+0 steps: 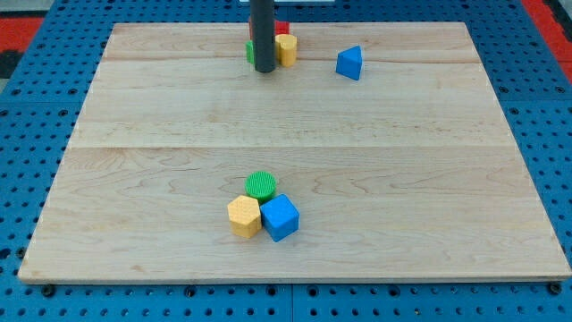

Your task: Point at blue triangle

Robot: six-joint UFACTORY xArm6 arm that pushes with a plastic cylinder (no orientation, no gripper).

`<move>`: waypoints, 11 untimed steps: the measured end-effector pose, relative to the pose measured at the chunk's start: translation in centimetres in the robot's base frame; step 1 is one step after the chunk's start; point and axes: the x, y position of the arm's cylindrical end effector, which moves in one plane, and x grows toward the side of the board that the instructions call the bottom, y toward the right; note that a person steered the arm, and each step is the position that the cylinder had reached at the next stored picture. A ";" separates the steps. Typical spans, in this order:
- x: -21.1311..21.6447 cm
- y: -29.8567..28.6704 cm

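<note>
While our tip [264,69] sits by the yellow block [286,48], the blue triangle [350,63] waits apart, to the view's right. We have no gripper. Maybe a green block [249,53] hides behind our rod.

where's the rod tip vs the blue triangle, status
My tip at view's top, beside yellow block. Blue triangle block to the tip's right, apart. Yellow block between.

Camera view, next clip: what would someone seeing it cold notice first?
The dark rod coming down from the view's top, my tip resting by a small cluster there: a yellow block, with a red block and a green block largely hidden behind the rod. To the view's right of it the blue triangle sits alone, apart from the tip. Near the view's bottom centre, a green cylinder, yellow hexagon and blue cube huddle together on the wooden board.
</note>
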 end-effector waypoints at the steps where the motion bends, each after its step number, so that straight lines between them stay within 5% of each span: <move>1: 2.0 -0.5; 3: 1.9 -5.4; 11: -2.1 -4.7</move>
